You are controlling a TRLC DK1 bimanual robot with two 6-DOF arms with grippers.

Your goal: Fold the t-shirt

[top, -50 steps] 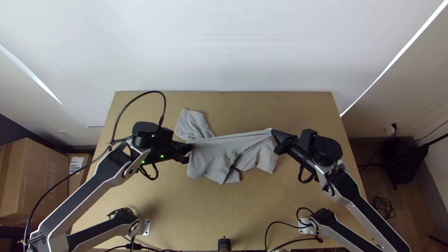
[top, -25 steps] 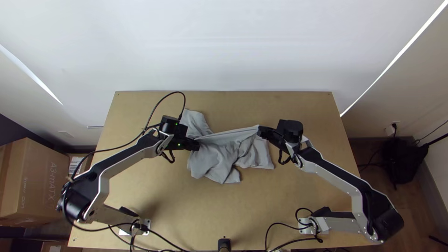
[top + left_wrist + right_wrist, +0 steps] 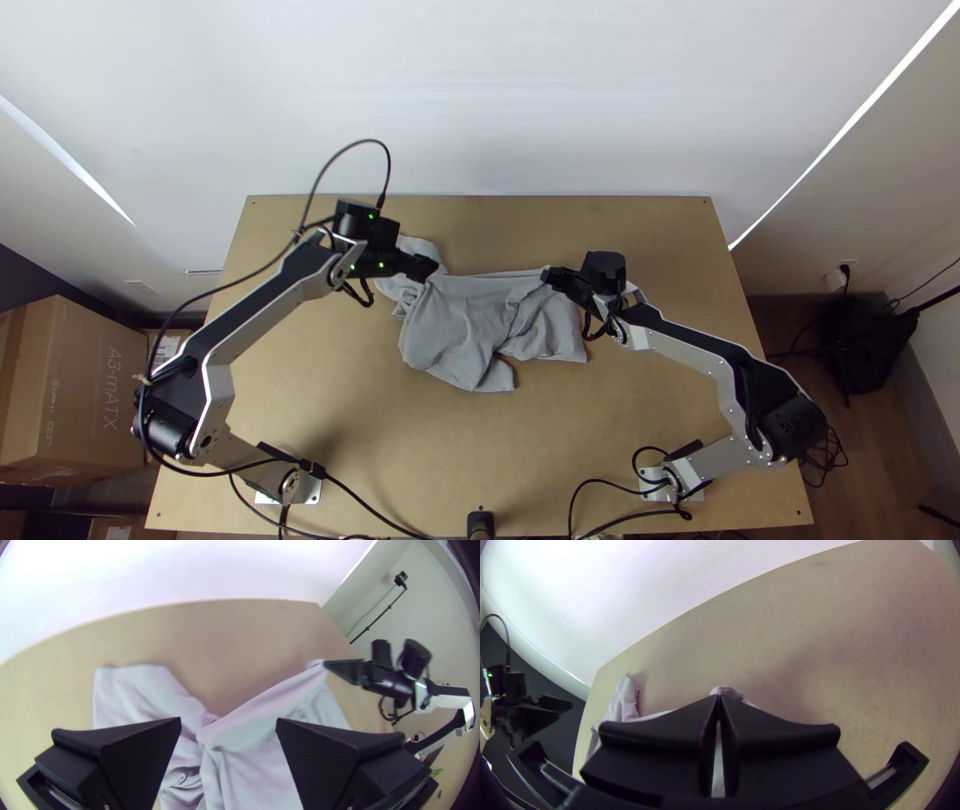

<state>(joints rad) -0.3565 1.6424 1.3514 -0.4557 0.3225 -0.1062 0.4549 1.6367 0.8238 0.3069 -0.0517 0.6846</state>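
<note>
The jaws of the left gripper [image 3: 434, 268] are standing wide apart over the far-left part of a grey T-shirt [image 3: 450, 325]; in its wrist view, the left gripper [image 3: 229, 722] is showing cloth between and beyond its fingers, pinching none of it. The jaws of the right gripper [image 3: 547, 275] are pressing together on the shirt's far-right corner, and in its wrist view a small tuft [image 3: 727, 691] is peeking out past the tips.

The T-shirt is lying rumpled, partly bunched, around the middle of a light wooden table [image 3: 620, 430]. Its long axis is running mostly across the table, from left to right, slanting slightly toward the near side at the right. Its far edge is stretching nearly straight between the grippers. At the left end a narrow part [image 3: 422, 250] is pointing toward the far side; near the middle a small flap [image 3: 495, 377] is pointing toward the near edge.

The left arm [image 3: 262, 322] and right arm [image 3: 690, 350] are reaching in from their own sides. Beyond the table a white wall [image 3: 480, 100] is rising.
</note>
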